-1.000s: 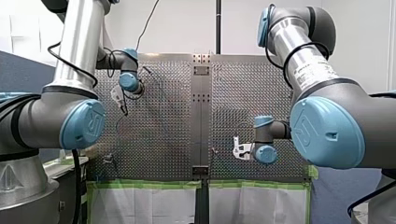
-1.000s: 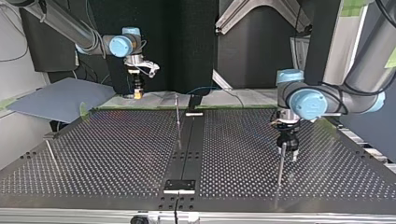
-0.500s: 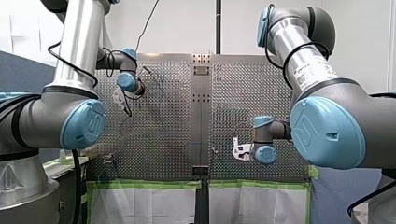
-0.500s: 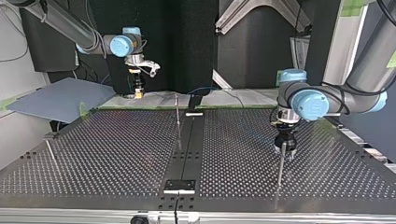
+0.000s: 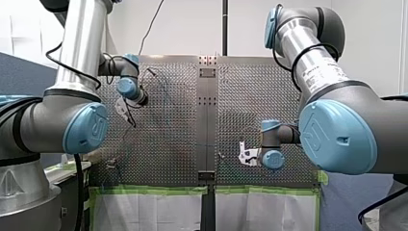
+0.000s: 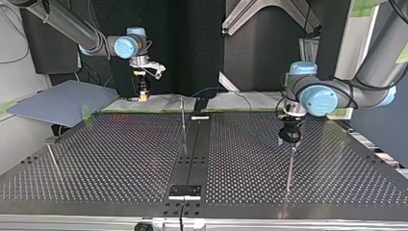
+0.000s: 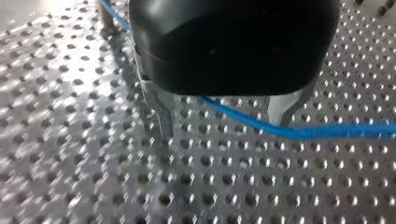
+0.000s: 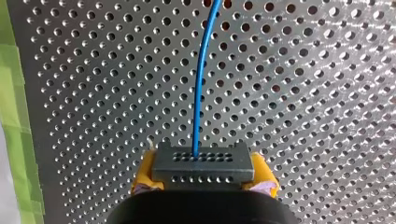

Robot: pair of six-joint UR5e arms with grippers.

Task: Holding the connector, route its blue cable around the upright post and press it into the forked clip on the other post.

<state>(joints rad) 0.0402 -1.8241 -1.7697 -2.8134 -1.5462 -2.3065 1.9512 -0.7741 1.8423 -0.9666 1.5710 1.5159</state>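
In the right wrist view my right gripper [image 8: 203, 183] is shut with its yellow pads [image 8: 144, 172] on a grey perforated connector [image 8: 203, 164]. The blue cable [image 8: 200, 84] leaves the connector and runs ahead over the plate. In the top view that right gripper [image 6: 142, 92] hangs at the far left edge of the table. My left gripper [image 6: 290, 138] hovers just above a thin upright post [image 6: 288, 168] at the top view's right. Its metal fingers [image 7: 161, 116] stand open, and the blue cable [image 7: 261, 125] passes between them. Another slim post [image 6: 183, 122] stands mid-table.
A third short post [image 6: 53, 158] stands at the near left of the perforated table [image 6: 120, 159] in the top view. A dark centre rail [image 6: 192, 154] splits the table. Green tape [image 8: 11, 93] lines the table edge beside my right gripper.
My left gripper has risen from around the post's top to just above it. My right gripper has kept still with the connector.
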